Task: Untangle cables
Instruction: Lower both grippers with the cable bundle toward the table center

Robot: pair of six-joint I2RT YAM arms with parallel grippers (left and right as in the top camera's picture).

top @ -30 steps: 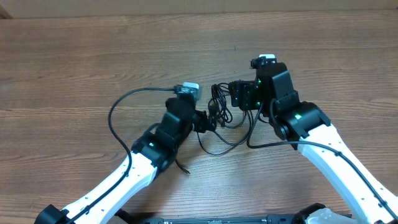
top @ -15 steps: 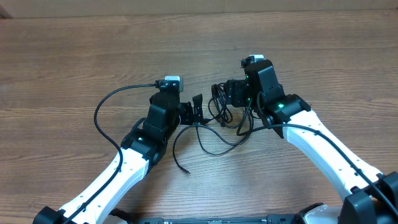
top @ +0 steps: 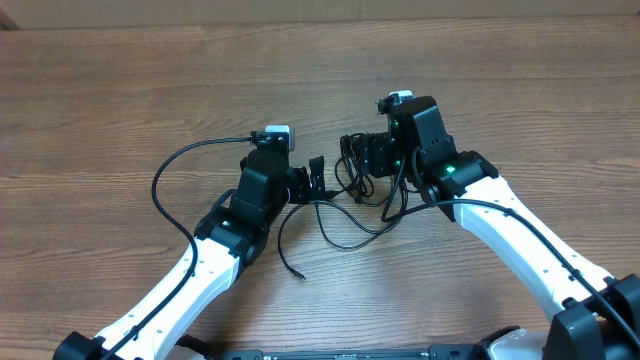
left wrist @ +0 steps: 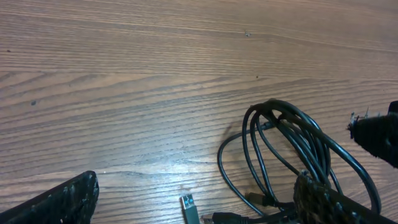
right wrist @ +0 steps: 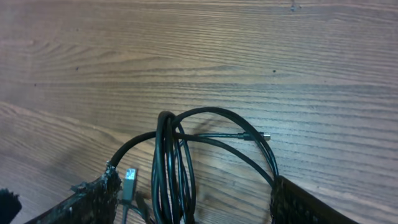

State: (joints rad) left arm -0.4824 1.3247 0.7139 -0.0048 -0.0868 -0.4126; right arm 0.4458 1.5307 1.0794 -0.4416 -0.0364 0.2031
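Lying tangled on table [top: 120,90], cables [right wrist: 166,155], left claw [left wrist: 196,182] spread, right claw [right wrist: 194,182] spread around them

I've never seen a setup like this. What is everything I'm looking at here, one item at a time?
table: one, brown wood grain, under everything.
cables: one tangled clump, strand count unclear, black, mid-table between the two grippers.
plugs: two clearly seen, silver-tipped, on the table beside the clump.
arm wires: thicker, black, looping off each arm.
arms: two, white with black joints, reaching in from the bottom of the overhead view.
left gripper: one, black, open, beside the clump.
right gripper: one, black, open, fingers either side of the clump's loops.
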